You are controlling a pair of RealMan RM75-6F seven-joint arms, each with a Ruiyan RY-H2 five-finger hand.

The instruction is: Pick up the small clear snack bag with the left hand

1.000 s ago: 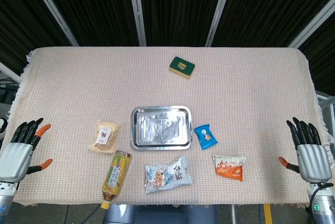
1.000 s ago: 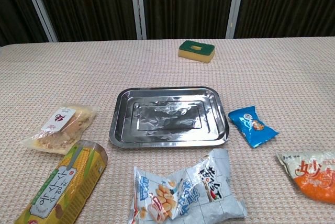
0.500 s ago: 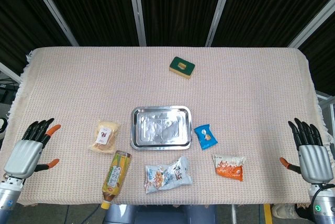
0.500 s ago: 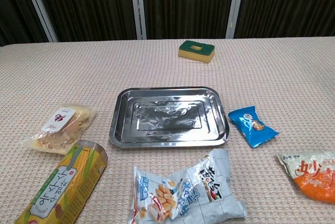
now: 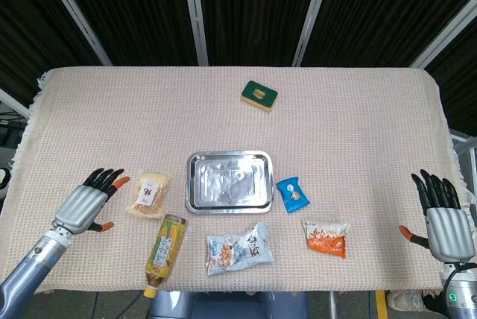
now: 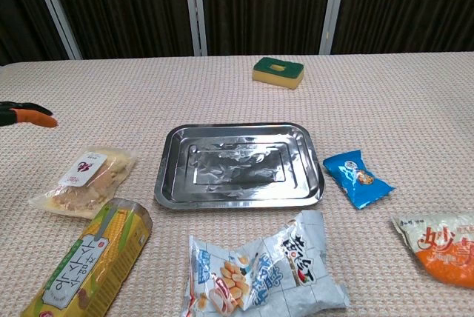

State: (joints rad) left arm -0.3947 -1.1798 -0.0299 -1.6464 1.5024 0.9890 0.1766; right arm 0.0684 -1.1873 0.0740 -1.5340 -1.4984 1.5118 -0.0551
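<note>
Seemingly bare, the steel tray (image 5: 229, 182) lies beside the clear snack bag (image 5: 149, 194).

The head view looks steeply down from high above the near edge, taking in the whole cloth-covered table (image 5: 358, 118). The chest view sits low and closer, facing across it toward the dark curtains. Both share the metal tray (image 5: 229, 181) (image 6: 238, 164) at centre.
</note>
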